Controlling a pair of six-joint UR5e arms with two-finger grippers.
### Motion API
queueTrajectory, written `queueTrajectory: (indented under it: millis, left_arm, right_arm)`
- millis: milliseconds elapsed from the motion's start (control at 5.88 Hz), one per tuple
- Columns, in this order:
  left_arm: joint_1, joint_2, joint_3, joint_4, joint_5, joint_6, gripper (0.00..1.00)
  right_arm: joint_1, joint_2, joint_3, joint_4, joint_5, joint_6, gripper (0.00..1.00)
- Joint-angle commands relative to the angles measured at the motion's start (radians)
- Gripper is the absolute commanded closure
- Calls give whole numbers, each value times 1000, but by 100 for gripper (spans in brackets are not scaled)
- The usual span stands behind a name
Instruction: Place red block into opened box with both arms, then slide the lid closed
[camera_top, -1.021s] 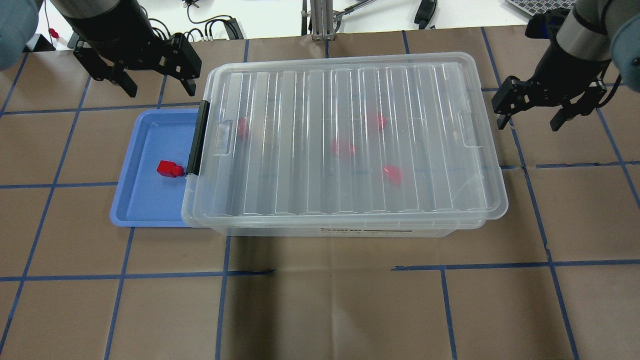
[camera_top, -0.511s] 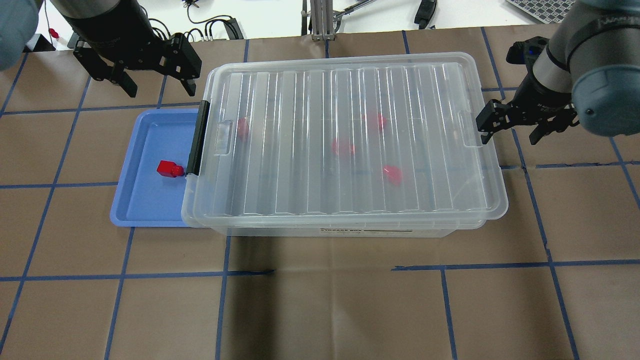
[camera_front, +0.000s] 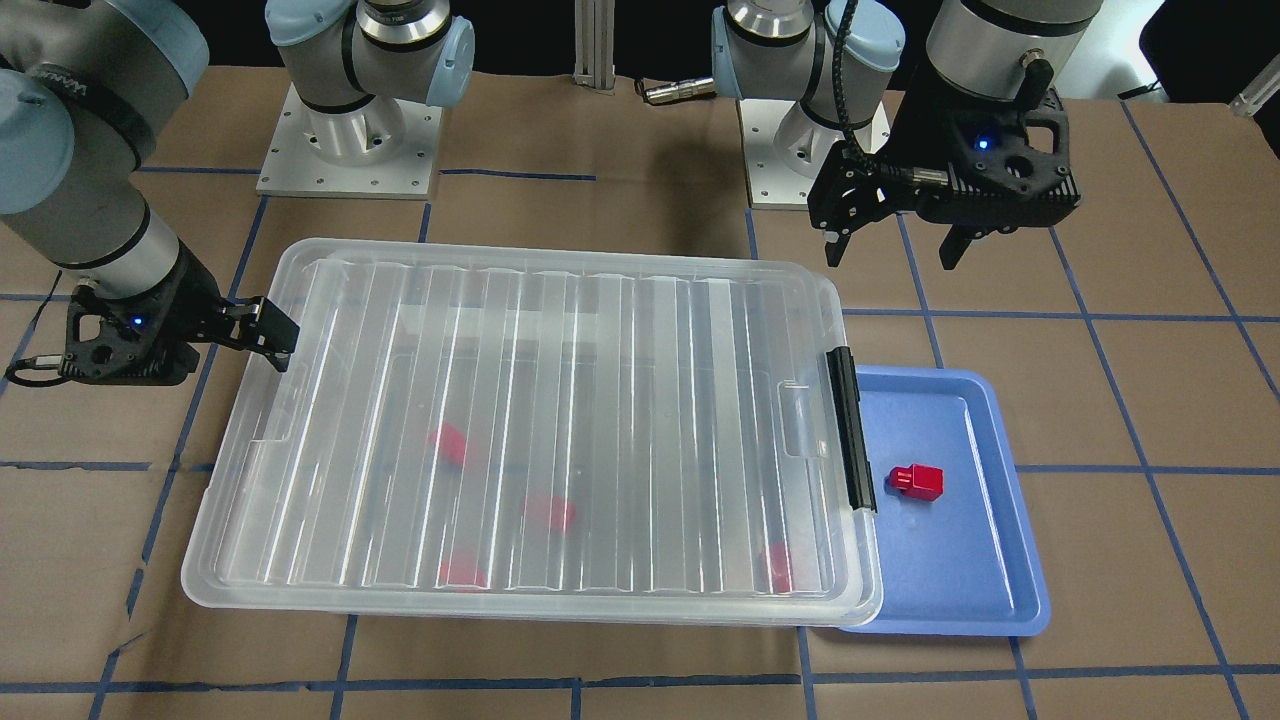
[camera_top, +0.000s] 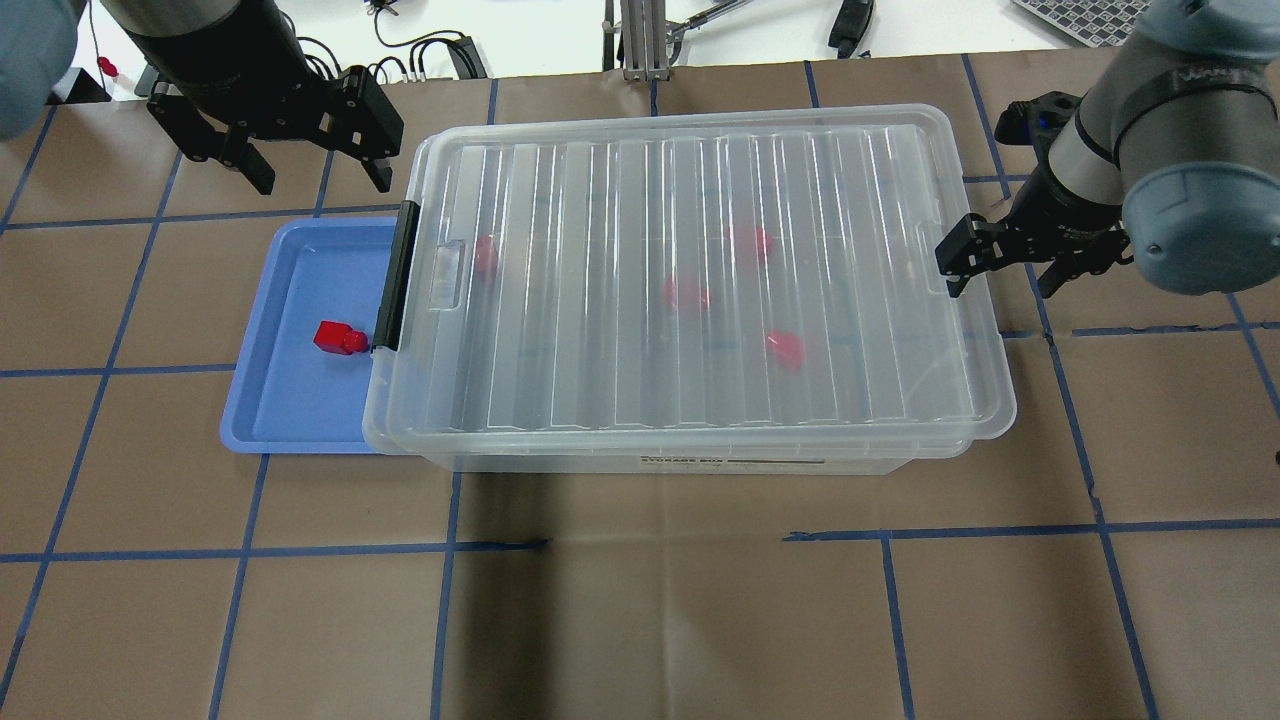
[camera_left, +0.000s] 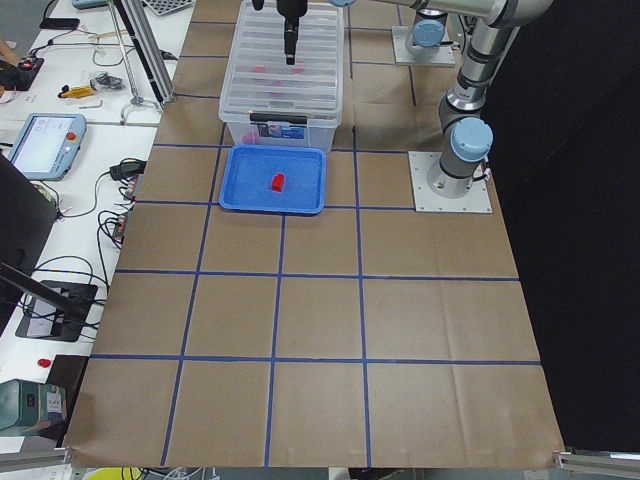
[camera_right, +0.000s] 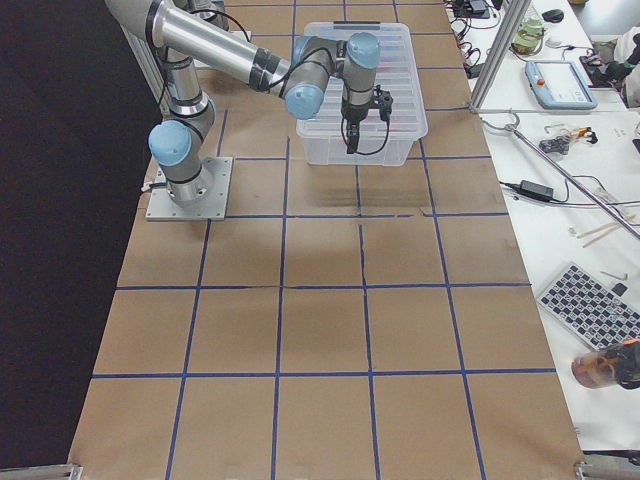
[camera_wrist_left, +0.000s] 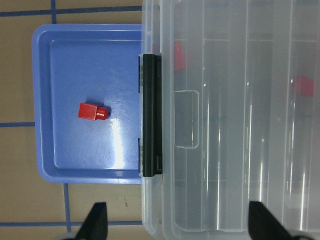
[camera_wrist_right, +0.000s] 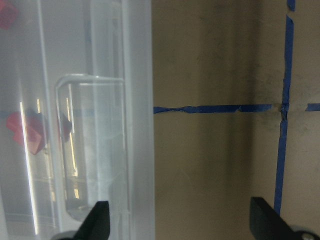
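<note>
Taped table (camera_top: 640, 600), lid (camera_top: 700, 200) on box (camera_top: 560, 463), right fingers (camera_top: 955, 262) spread astride its short edge, left fingers (camera_top: 378, 168) spread near latch (camera_top: 397, 280)

left gripper (camera_top: 322, 180): fingers spread, over worktop (camera_top: 640, 600) just off lid's (camera_top: 690, 200) latch-end corner | right gripper (camera_top: 1000, 285): fingers (camera_top: 958, 262) spread, 1 at lid's short-end rim, 1 outside it | red block (camera_top: 338, 338): on blue tray (camera_top: 290, 410), below left fingers in view | 4 red blocks (camera_top: 687, 296): blurred under lid, between both finger pairs
</note>
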Motion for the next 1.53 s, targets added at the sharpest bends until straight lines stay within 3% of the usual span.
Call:
queueTrajectory:
  millis: [0, 1362]
  left_arm:
    - [0, 0, 0, 0, 0, 0, 2]
    - [3, -3, 9, -2, 3, 11, 2]
  right_arm:
    - [-1, 2, 2, -19, -5, 0, 0]
    - [-15, 5, 2, -57, -100, -80, 0]
